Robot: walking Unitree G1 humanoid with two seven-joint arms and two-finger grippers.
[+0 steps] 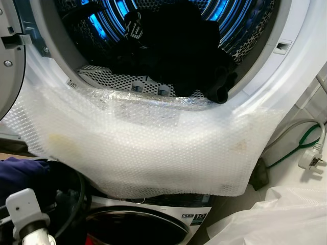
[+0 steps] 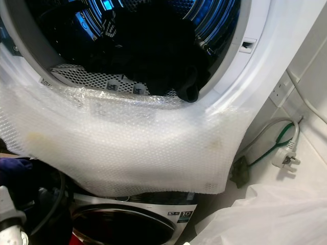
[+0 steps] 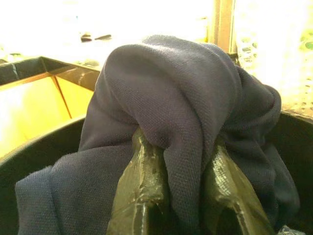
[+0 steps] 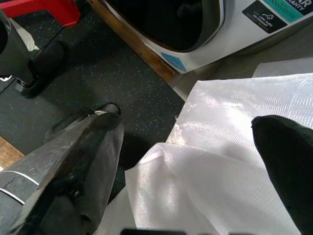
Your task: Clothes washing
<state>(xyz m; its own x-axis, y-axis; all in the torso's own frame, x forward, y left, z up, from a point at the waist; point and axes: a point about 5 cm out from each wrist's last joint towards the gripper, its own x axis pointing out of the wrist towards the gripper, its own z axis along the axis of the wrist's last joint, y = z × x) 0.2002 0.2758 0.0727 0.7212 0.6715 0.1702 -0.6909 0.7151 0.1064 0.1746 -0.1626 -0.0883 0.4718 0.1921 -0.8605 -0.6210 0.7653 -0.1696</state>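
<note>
Looking down from the head, dark clothes [image 1: 173,51] lie heaped inside the open drum [image 1: 102,20], and bubble wrap [image 1: 148,148] drapes over the machine's lower rim. Along the left gripper [image 3: 178,196], its jaws pinch a fold of navy garment [image 3: 171,98] above a black basket [image 3: 29,156]. Along the right gripper [image 4: 195,156], the jaws stand spread and empty over a white plastic sheet [image 4: 220,127] on the floor.

**A bright corner with a dark floor**

The floor [image 4: 142,112] is dark with tiny blue dots. A strip of brown wood [image 4: 132,41] runs along it. A white plastic sheet [image 4: 220,161] lies crumpled on the ground. By the pale wall [image 2: 311,66], a grey cable [image 1: 294,127] and a green cable [image 1: 296,145] hang near a white plug [image 1: 312,159].
</note>
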